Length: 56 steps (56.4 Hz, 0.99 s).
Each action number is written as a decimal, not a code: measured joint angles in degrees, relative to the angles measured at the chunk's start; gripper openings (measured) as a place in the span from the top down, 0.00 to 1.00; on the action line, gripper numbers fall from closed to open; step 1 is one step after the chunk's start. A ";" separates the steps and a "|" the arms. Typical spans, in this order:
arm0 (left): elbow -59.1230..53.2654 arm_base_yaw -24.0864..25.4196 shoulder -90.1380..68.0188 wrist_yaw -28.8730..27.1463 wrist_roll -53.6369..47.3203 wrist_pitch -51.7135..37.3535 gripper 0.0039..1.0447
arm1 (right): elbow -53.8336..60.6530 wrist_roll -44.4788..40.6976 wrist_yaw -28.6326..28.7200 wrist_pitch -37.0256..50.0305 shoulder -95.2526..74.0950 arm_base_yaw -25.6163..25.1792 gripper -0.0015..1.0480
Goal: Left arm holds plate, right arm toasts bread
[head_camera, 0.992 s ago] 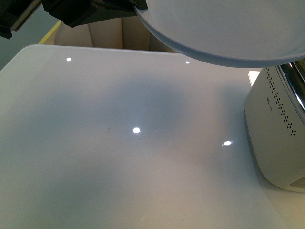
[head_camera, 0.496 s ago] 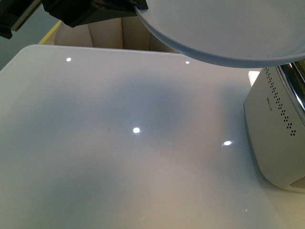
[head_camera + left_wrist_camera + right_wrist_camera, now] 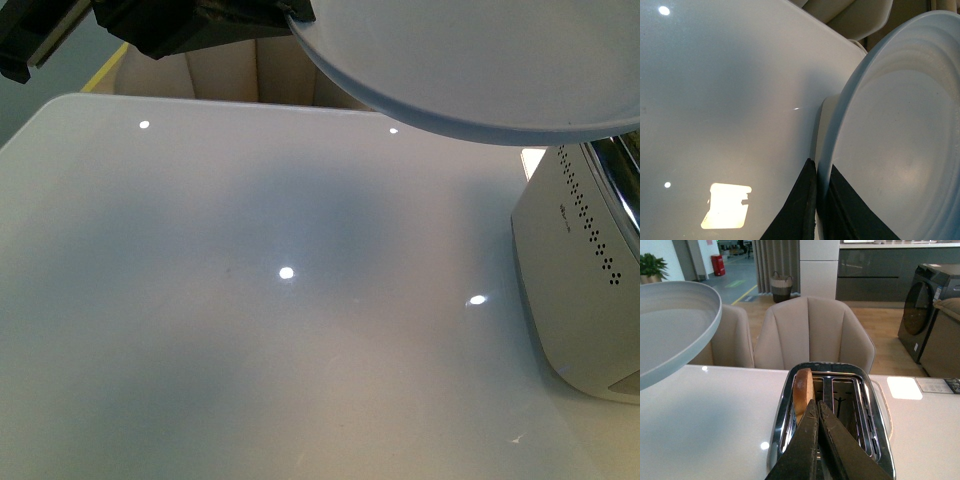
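In the toaster (image 3: 832, 368), tan-crusted bread (image 3: 803, 390) stands upright; left hand (image 3: 821, 167) clamps the pale plate (image 3: 890, 150), right hand (image 3: 817, 404) closed.

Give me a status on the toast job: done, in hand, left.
Done: the bread stands in a slot of the toaster, top poking out. In hand: the left gripper clamps the rim of the plate, raised above the table; the right gripper is shut over the toaster. Left: likely pushing the bread down, toasting, then plating.
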<state>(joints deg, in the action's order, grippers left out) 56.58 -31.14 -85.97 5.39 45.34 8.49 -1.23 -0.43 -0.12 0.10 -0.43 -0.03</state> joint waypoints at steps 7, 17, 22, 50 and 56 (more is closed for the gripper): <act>0.00 0.00 0.00 0.02 0.02 0.00 0.97 | 0.00 0.00 0.02 0.00 0.02 0.00 0.77; 0.00 0.00 0.00 0.02 0.00 0.00 0.97 | 0.00 -0.02 0.02 0.00 0.04 0.00 0.38; 0.00 0.00 0.00 -0.02 0.00 0.00 0.97 | 0.00 0.00 0.02 0.00 0.04 0.00 0.18; -3.34 -0.20 0.39 -2.47 5.90 -13.59 0.97 | 0.00 0.02 0.02 0.00 0.07 0.00 0.08; -3.32 -0.20 0.94 -1.25 7.96 -14.40 0.97 | 0.00 0.04 0.02 0.00 0.07 0.00 0.08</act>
<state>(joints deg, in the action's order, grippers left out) 53.25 -31.33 -85.03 4.14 53.30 -5.91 -1.23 -0.38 -0.10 0.10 -0.36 -0.03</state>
